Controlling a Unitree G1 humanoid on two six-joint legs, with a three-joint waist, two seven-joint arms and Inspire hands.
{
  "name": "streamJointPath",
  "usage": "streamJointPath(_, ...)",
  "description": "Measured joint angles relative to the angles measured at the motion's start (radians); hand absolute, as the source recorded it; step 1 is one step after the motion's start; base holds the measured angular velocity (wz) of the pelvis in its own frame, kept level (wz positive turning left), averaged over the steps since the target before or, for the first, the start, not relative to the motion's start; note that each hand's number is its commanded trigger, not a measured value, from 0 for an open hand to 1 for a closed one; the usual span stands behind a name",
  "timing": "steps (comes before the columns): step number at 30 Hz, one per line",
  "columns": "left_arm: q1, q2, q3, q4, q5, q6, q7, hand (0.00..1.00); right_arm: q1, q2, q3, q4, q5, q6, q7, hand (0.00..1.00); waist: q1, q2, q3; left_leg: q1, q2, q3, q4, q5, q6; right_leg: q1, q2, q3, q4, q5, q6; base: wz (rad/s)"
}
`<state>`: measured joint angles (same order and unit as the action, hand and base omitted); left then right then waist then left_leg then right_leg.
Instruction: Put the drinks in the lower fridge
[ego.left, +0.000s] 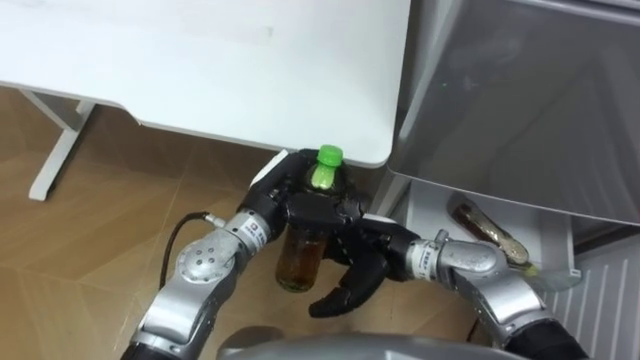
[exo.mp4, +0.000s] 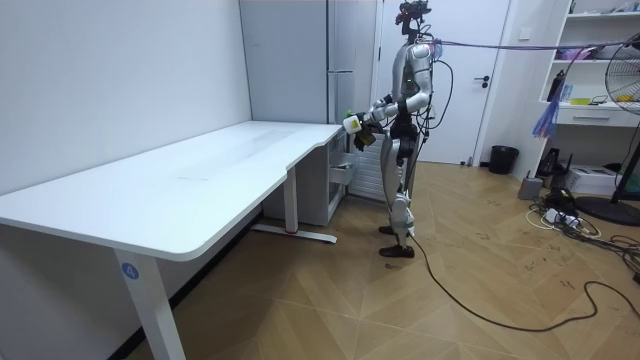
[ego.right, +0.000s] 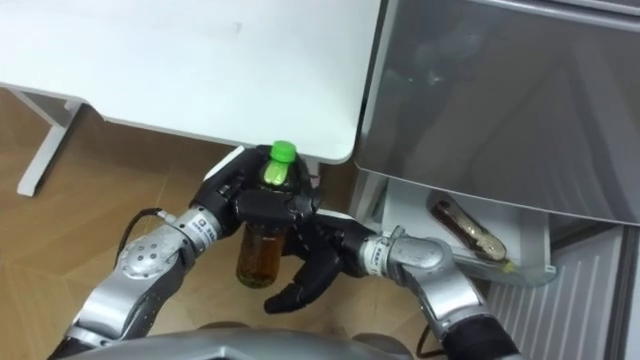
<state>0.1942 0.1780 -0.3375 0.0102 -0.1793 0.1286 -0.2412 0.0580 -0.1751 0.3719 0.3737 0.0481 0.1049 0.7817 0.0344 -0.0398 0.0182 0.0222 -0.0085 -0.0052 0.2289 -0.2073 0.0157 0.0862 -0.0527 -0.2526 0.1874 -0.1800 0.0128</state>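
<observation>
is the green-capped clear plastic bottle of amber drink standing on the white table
No, the robot's left hand holds the green-capped bottle in the air over the wooden floor, just off the edge of the white table.

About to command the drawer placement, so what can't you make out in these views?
Middle of bottle: eye views, wrapped by left hand.
Whether right hand touches bottle: eye views, left hand overlaps it.
Back of drawer: eye views, hidden under fridge door.
What lies in drawer: room view, too small.
</observation>
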Motion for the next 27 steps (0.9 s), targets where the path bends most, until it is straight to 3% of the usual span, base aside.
streamJointPath(10,0.000,0.005,-0.003,0.000,0.000,0.000,-0.004,0.90,0.000,0.000,-0.001,0.000,0.011,0.013,0.010,0.00,0.000,0.004,-0.0025,-0.001,0.000,0.000,0.006,0.000,0.000,0.001,0.000,0.000,0.004,0.000,0.000,0.00)
streamJointPath(22,0.000,0.010,-0.020,0.000,-0.002,-0.051,-0.004,0.94,0.015,-0.019,0.002,0.002,0.169,0.036,0.010,0.00,0.002,0.011,-0.0035,0.005,0.000,0.000,0.003,0.000,0.000,0.002,0.000,0.001,0.003,0.000,0.000,0.00)
streamJointPath(27,0.000,0.016,-0.030,0.000,-0.001,-0.052,-0.005,0.96,0.028,-0.019,0.003,0.005,0.208,0.050,0.009,0.00,0.004,0.014,-0.0029,0.006,0.000,0.000,0.002,0.000,0.000,0.001,0.000,0.003,0.003,0.000,0.000,0.00)
